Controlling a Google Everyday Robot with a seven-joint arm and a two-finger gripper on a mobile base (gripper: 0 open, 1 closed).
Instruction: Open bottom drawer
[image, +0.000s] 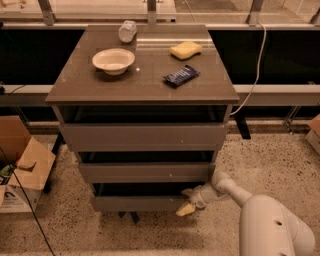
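Low, flat grey-brown bottom drawer (135, 203) sits lowest in the three-drawer grey-brown cabinet (150, 86) | white arm's gripper (186, 201) at the drawer front's right end | pincer spread | closing or not: cannot tell

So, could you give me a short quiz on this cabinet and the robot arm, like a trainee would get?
1. Where is the gripper?
A) over the yellow sponge
B) low down, at the right end of the bottom drawer front
C) beside the cardboard box

2. True or false: a white bowl stands on the cabinet top.

3. How many drawer fronts are stacked under that top?

Key: 1 B. 2 true. 3 three.
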